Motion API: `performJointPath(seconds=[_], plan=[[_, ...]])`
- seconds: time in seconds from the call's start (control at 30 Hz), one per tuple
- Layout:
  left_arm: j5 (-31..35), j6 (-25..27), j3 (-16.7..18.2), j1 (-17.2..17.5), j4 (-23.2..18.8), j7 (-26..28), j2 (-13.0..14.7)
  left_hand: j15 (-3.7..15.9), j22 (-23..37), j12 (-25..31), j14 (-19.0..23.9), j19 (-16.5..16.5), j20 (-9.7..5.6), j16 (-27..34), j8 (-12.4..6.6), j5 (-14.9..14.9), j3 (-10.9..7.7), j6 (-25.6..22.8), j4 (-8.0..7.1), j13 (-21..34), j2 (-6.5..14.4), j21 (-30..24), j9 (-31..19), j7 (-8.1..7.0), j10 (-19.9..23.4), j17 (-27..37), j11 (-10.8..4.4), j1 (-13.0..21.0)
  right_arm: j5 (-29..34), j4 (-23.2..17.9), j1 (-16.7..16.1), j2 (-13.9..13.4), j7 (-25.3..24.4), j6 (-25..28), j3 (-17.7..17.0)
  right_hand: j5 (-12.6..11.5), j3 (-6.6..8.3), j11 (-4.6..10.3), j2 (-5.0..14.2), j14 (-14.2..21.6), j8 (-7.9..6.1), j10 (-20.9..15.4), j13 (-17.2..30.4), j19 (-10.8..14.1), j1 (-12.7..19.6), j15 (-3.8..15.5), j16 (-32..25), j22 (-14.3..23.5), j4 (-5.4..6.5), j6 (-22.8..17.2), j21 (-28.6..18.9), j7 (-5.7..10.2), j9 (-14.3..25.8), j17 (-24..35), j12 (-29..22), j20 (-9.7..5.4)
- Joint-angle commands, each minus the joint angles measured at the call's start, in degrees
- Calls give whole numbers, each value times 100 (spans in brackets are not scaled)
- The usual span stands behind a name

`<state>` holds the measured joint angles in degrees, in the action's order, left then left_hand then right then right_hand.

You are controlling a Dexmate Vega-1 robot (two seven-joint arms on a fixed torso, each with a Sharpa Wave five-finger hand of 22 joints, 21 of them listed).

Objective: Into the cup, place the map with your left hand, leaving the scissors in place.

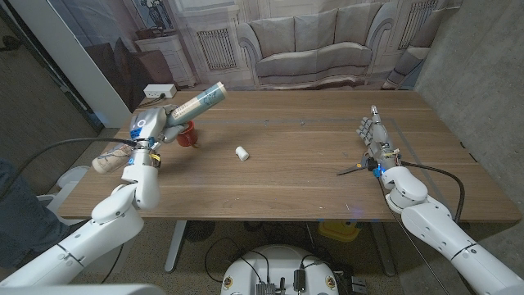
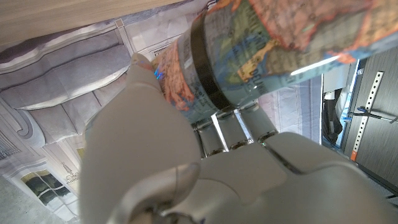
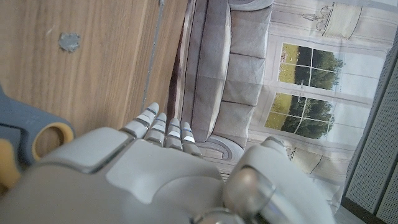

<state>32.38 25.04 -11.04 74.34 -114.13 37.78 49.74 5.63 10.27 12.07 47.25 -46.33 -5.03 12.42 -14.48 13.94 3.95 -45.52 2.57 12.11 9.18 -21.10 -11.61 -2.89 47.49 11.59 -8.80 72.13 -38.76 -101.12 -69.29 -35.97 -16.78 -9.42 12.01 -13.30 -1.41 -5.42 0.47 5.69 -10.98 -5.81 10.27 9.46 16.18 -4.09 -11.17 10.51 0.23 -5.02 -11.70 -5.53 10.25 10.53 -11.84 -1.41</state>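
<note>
While your left hand (image 1: 147, 124) grips the rolled map (image 1: 199, 102), fingers wrapped round its middle, the roll lies tilted, its upper end pointing up and away from the cup (image 1: 187, 133). The cup, red, sits on the table (image 1: 303, 168) just beside that hand, partly hidden by it; I cannot tell whether the map's lower end is over the rim yet.

In the left wrist view the map (image 2: 261, 56) fills the space above your hand (image 2: 186, 162), with a dark band round it; grip looks firm.

Advice for this step: bring the roll closer to upright before lowering, and centre its lower end over the cup's mouth. Judgement: a long roll may tip a small cup, so lower slowly and release only once it rests inside.

Beyond the cup toward mid-table lies a small white piece (image 1: 241, 153). Well apart from the cup, your right hand (image 1: 375, 139) stands with fingers straight, holding nothing, beside the scissors (image 1: 360, 169). Keep it idle.
</note>
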Motion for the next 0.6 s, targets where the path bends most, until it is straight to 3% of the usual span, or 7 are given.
performJointPath(seconds=[0.03, 0.6], plan=[[-22, 38, -336, -456, 268, -30, 96, 627, 32, -11, 77, -26, -14, -7, 16, -40, -6, -128, -15, 30, 21, 8, -18, -54, 45, 21, 6, 54, -25, -182, -296, -60, -99, -95, -211, 8, -44, -36, 10, 40, -14, -20, 18, 69, 23, -7, 22, 15, -2, -35, -1, -41, 34, 31, 7, -6], [-75, 26, -746, -1047, 743, -138, 228, 651, 34, -22, 111, -20, -30, -10, 12, -64, -34, -188, -28, 30, 13, 16, -14, -84, 78, 23, -15, 70, -20, -485, -605, -95, -387, 64, -440, 11, -55, -20, 17, 48, -14, -39, 19, 71, 23, -4, 20, 15, -2, -39, 0, -42, 34, 31, 1, -2]])
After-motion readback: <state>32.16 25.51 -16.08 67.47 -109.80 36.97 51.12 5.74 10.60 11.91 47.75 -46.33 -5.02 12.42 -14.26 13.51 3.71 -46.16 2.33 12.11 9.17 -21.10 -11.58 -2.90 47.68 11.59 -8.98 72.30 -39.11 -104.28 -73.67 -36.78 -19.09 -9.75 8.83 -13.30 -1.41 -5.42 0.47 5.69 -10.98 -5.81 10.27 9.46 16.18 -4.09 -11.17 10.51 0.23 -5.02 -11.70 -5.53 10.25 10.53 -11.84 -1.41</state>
